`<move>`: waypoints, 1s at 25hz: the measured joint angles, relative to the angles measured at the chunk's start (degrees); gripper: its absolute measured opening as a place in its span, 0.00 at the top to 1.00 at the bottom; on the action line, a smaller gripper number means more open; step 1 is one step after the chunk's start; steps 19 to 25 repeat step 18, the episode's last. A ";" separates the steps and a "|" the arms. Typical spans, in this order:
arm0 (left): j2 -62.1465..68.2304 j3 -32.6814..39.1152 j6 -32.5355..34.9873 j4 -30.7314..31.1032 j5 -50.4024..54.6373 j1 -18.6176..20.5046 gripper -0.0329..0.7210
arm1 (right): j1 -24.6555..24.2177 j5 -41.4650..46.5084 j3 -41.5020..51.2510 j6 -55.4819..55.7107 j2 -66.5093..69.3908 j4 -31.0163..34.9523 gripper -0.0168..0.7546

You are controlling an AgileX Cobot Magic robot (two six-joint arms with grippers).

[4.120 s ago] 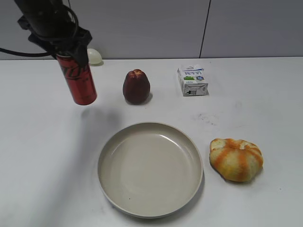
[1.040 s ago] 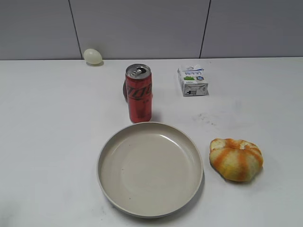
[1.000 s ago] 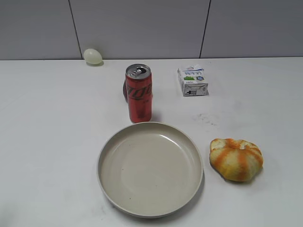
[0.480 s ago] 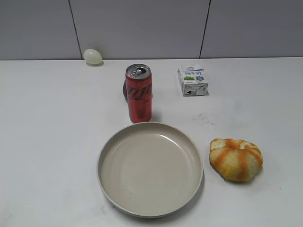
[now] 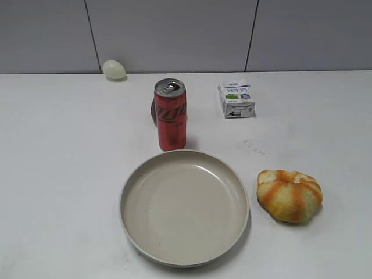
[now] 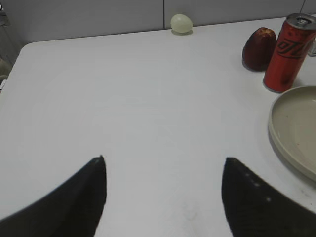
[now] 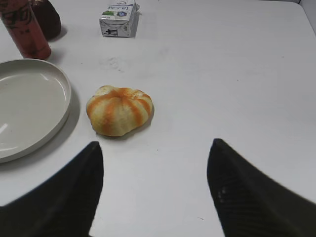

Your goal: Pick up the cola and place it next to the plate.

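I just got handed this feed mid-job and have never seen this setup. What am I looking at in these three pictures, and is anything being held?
It is a two-armed robot. One camera faces the table; the others sit on each wrist, where the dark shapes at the bottom are the gripper fingers. The left gripper and right gripper are both open, holding nothing. The cola stands upright at the plate's far rim, a dark red fruit behind it. Also there: a milk carton, a striped bun and a pale egg.
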 joint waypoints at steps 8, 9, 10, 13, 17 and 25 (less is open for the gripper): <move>0.00 0.05 0.00 0.00 0.00 0.00 0.22 | 0.00 0.05 0.00 0.00 0.00 0.00 0.29; 0.00 0.05 0.00 0.00 0.00 0.00 0.22 | 0.00 0.05 0.00 0.00 0.00 0.00 0.29; 0.00 0.05 0.00 0.00 0.00 0.00 0.22 | 0.00 0.05 0.00 0.00 0.00 0.00 0.29; 0.00 0.05 0.00 0.00 0.00 0.00 0.22 | 0.00 0.05 0.00 0.00 0.00 0.00 0.29; 0.00 0.05 0.00 0.00 0.00 0.00 0.22 | 0.00 0.05 0.00 0.00 0.00 0.00 0.29; 0.00 0.05 0.00 0.00 0.00 0.00 0.22 | 0.00 0.05 0.00 0.00 0.00 0.00 0.29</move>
